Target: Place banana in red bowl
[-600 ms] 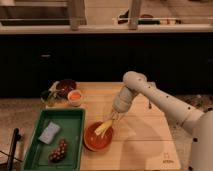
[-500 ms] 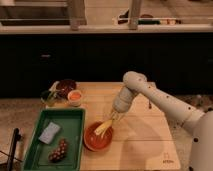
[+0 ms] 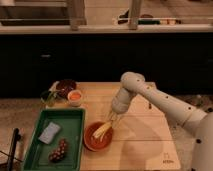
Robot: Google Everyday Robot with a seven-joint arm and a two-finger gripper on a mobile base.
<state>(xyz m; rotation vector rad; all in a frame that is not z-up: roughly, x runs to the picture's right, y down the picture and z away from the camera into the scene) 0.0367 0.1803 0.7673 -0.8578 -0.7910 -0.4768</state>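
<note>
Hazards first, as we judge them. The gripper (image 3: 111, 124) hangs over the right rim of the red bowl (image 3: 93, 144), right at the upper end of the banana (image 3: 101, 131). It has let go of the fruit. The banana lies slanted inside the red bowl, its upper end near the rim.

- Lifting away if a finger catches the fruit: we expect the banana to be dragged back over the rim onto the wooden table (image 3: 145, 145).
- Sideways pull on the rim: the shallow bowl may slide or tip toward the green tray (image 3: 30, 150), which sits just beside it.
- Upper end resting high on the wall: the banana may roll out now that it is freed.

Count, as we see it:
- banana: one
- red bowl: one
- dark brown bowl (image 3: 66, 88): one, at the far left of the table
- white cup (image 3: 75, 96) with orange contents: one, beside the dark brown bowl
- green tray: one
- blue sponge (image 3: 49, 133): one, in the tray
- grape cluster (image 3: 59, 150): one, in the tray
- gripper: one
</note>
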